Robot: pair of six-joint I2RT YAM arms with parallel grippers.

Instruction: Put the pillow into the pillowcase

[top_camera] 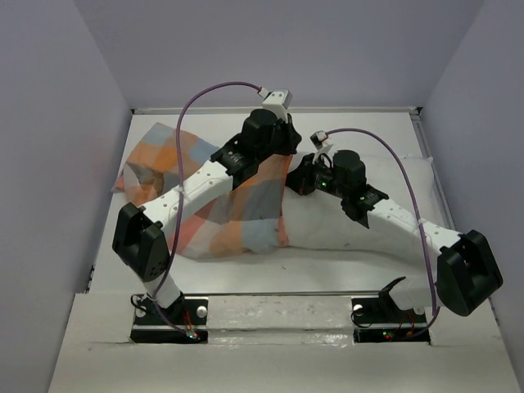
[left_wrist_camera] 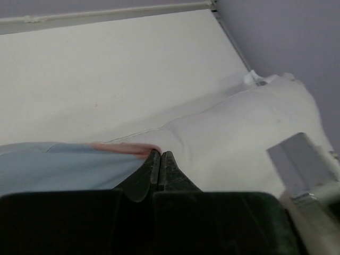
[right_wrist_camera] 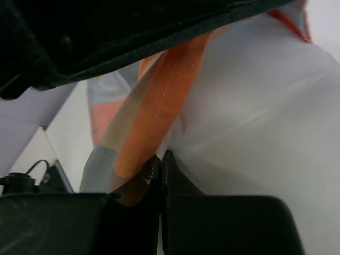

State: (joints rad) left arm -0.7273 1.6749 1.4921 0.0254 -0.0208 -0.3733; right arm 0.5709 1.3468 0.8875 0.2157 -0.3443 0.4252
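The jaws of the left gripper [left_wrist_camera: 160, 159] are being held pressed together with no gap showing. The pink-orange hem of the pillowcase [left_wrist_camera: 64, 170] is being pinched at their tips. From that pinch, a light blue panel of the case is being stretched away to the left of the wrist view. The pillow [left_wrist_camera: 239, 133] is being shown just beyond the tips, white and puffy, running off toward the far right corner of the bench [top_camera: 360, 135].

The jaws of the right gripper [right_wrist_camera: 160, 162] are likewise being held closed. An orange band of the same hem is being gripped between them, with white pillow fabric touching the tips on the right. The top of that wrist view is being blocked by the black housing of the left arm [right_wrist_camera: 133, 32].

From above, both wrists are being held close together over the middle of the bench, at the open edge of the case. The checked case is being spread from there toward the far left corner. The uncovered part of the pillow is being laid from that edge to the right edge of the bench. Its left end is being covered by the case, though how far inside it reaches cannot be told. A purple cable [top_camera: 214, 88] is being looped above each arm.
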